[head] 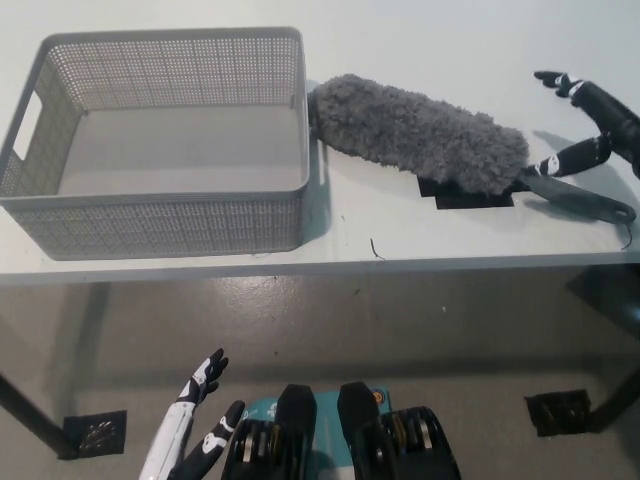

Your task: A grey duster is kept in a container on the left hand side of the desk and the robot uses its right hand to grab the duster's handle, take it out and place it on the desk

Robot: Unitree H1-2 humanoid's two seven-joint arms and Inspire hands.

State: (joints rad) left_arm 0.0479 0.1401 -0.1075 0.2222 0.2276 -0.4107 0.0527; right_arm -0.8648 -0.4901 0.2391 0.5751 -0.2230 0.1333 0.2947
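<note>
The grey fluffy duster [420, 132] lies flat on the white desk [400, 235], just right of the grey mesh basket [160, 215], which holds nothing. Its dark handle [580, 199] points right and rests on the desk near the right edge. My black right hand [590, 125] hovers at the far right, open, fingers spread, just above and beyond the handle and apart from it. My white left hand [195, 425] hangs low at the bottom left, below the desk, fingers apart and holding nothing.
A black patch [465, 192] on the desk shows under the duster's right end. The desk's front edge runs across the middle of the view, with grey floor [330, 330] below and black desk feet [555, 410] at the corners.
</note>
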